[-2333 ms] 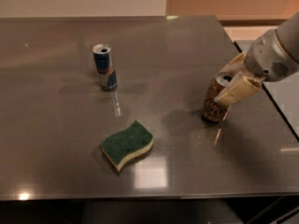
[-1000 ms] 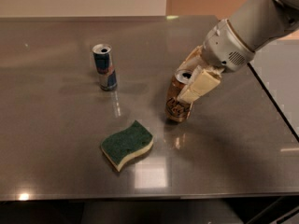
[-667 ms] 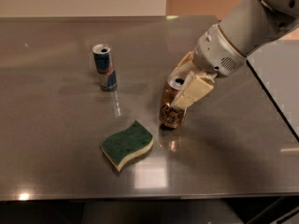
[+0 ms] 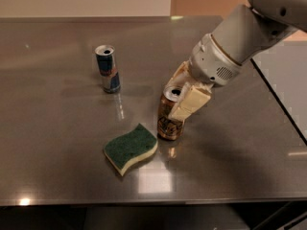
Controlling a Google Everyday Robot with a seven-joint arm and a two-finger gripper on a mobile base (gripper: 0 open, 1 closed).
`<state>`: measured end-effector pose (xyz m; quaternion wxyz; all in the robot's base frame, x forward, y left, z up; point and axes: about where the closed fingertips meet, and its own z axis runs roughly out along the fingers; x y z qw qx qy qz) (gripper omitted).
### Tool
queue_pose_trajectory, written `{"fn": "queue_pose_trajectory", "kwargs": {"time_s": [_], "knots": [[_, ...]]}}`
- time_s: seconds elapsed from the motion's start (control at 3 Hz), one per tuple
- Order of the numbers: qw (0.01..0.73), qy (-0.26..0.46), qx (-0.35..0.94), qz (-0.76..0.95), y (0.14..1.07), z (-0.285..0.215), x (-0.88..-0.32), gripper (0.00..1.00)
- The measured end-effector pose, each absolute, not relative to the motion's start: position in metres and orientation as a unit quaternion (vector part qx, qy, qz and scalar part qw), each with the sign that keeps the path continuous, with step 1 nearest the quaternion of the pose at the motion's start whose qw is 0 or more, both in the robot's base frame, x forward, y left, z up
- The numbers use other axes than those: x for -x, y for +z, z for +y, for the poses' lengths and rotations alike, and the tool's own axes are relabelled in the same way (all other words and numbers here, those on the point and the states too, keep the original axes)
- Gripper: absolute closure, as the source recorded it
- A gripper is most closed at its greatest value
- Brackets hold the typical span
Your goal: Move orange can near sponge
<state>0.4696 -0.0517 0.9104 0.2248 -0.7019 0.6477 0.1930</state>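
Note:
The orange can (image 4: 168, 122) stands upright on the steel table (image 4: 57, 128), brownish-orange with a silver top. The gripper (image 4: 181, 97) is opening around the orange can, its pale fingers (image 4: 190, 102) on either side of the can's upper part. The arm comes in from the upper right. The sponge (image 4: 130, 148), green on top with pale yellow foam, lies flat just left of the can's base and in front of it, a small gap between them.
A slim blue-and-silver can (image 4: 107, 69) stands upright at the back left of the sponge. The table's right edge (image 4: 283, 109) runs diagonally behind the arm. The front edge lies just below the sponge.
The gripper has carried the orange can leftward and toward the front, from the table's right side to right beside the sponge. The sponge and blue can have not moved.

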Motion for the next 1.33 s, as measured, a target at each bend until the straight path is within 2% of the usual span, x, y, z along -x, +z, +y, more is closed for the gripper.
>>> {"fn": "queue_pose_trajectory", "kwargs": {"time_s": [1.0,1.33], "knots": [[0.213,0.187,0.709,0.646,0.9032,-0.0469,-0.4633,0.15],[0.213,0.186,0.71,0.645,0.904,-0.0457,-0.4627,0.0]]}}
